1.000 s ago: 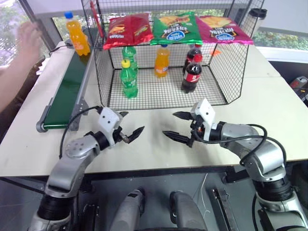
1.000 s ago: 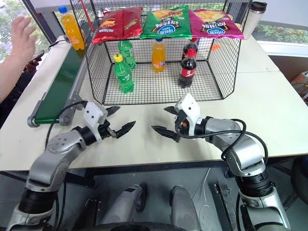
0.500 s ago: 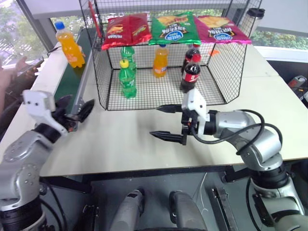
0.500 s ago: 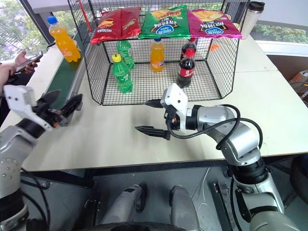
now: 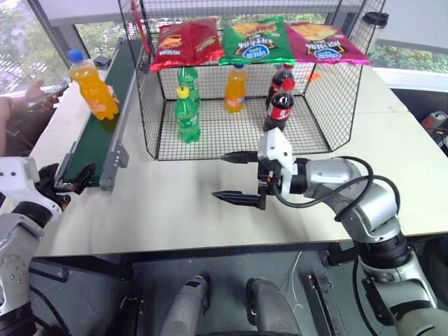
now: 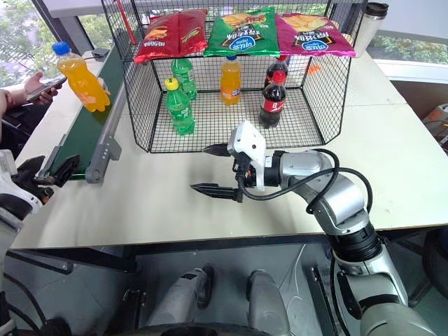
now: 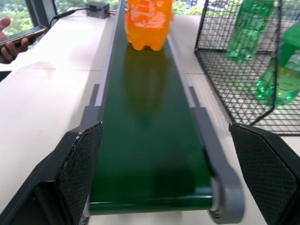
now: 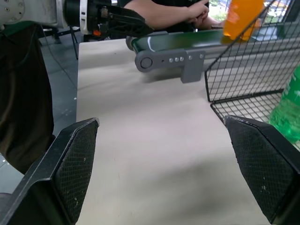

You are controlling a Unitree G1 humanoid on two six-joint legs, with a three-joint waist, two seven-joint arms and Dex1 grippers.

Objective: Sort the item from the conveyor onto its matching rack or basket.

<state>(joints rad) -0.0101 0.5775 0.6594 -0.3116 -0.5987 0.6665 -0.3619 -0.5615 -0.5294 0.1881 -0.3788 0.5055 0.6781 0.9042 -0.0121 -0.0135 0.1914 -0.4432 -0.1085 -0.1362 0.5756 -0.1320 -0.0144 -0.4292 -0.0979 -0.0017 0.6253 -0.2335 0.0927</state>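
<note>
Orange soda bottle (image 5: 94, 84): upright on the conveyor (image 5: 98, 136), far stretch; top cut off in left wrist view.
Left gripper (image 7: 168, 180): spread wide, empty, at the belt's near end.
Right gripper (image 5: 233, 178): wide apart, empty, above the table (image 5: 175, 210).
Wire cage (image 5: 245, 91): other bottles stand inside.

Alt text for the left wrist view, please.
An orange soda bottle stands on the dark green conveyor, seen between the open left gripper fingers. The wire cage alongside holds green bottles.
</note>
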